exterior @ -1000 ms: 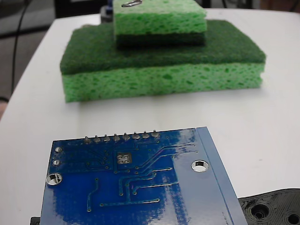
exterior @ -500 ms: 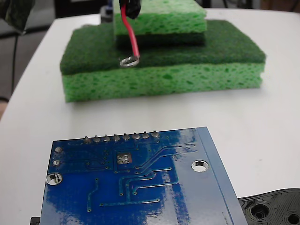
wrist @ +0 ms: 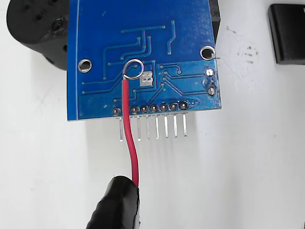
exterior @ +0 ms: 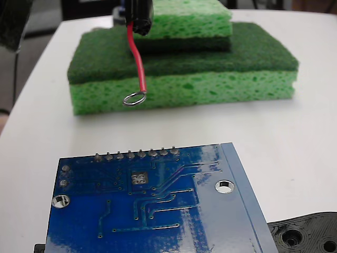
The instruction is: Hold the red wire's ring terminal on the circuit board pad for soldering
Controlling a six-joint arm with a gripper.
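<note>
here, in the fixed view, the gripper (exterior: 139, 21) clamps the top end of the red wire (exterior: 138, 60), which hangs below the fingers, its ring terminal (exterior: 134, 98) in the air before the stacked green sponges (exterior: 210, 79), well short of the circuit board (exterior: 152, 205). in the wrist view the wire (wrist: 127, 129) runs up from the fingers (black-wrapped), and the ring (wrist: 133, 69) appears over the board (wrist: 143, 57), beside a small grey pad (wrist: 147, 79).

Circuit board (exterior: 158, 211) glossy blue; sponges (exterior: 179, 74) porous, rough; ring terminal (exterior: 134, 98) bare metal
</note>
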